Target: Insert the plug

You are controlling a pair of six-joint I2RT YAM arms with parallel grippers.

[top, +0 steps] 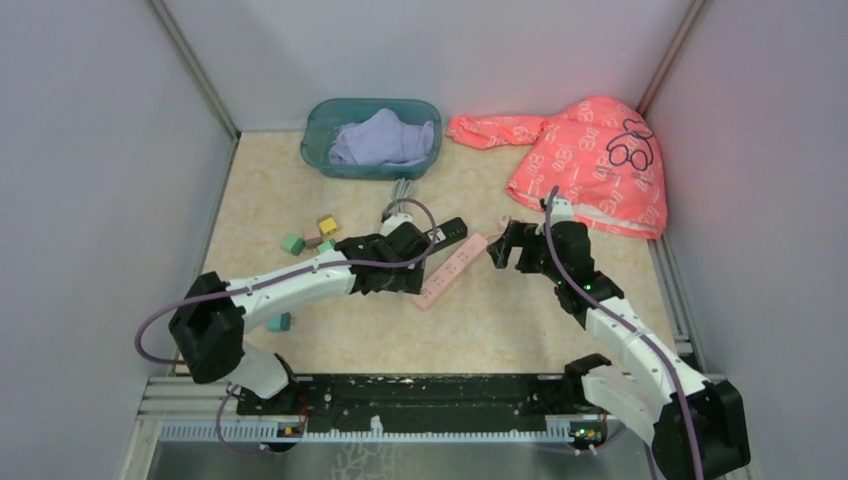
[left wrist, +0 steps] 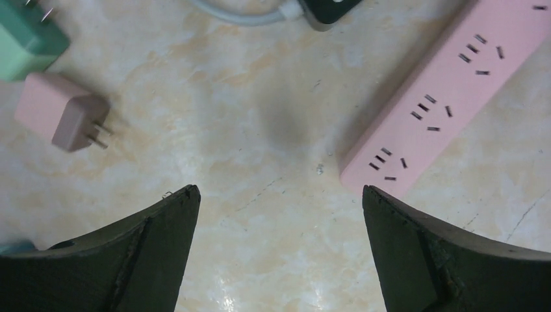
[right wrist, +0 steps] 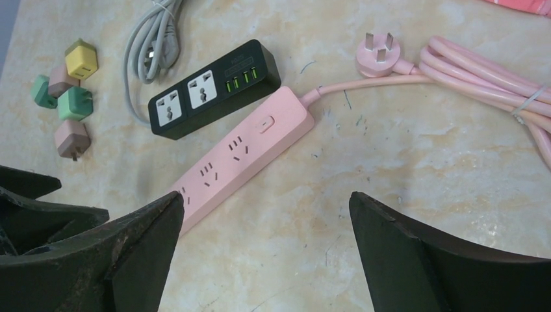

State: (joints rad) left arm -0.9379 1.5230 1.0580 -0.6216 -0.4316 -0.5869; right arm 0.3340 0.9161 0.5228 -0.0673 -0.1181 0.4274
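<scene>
Presently both grippers hang over the beige table [top: 520, 320] with nothing in them. The left gripper [left wrist: 279, 193] has its jaws wide apart above bare tabletop. To one side of it the pink plug adapter [left wrist: 62, 112] lies with its prongs exposed, near a green adapter [left wrist: 23, 39]; on the other side is the pink power strip [left wrist: 448, 97]. The right gripper [right wrist: 264, 198], likewise spread, looks down on that strip's cable end. A black power strip [right wrist: 214, 88] lies just beside it, roughly parallel. The pink cable [right wrist: 494, 71] is bundled, its three-pin plug [right wrist: 378, 49] loose on the table
</scene>
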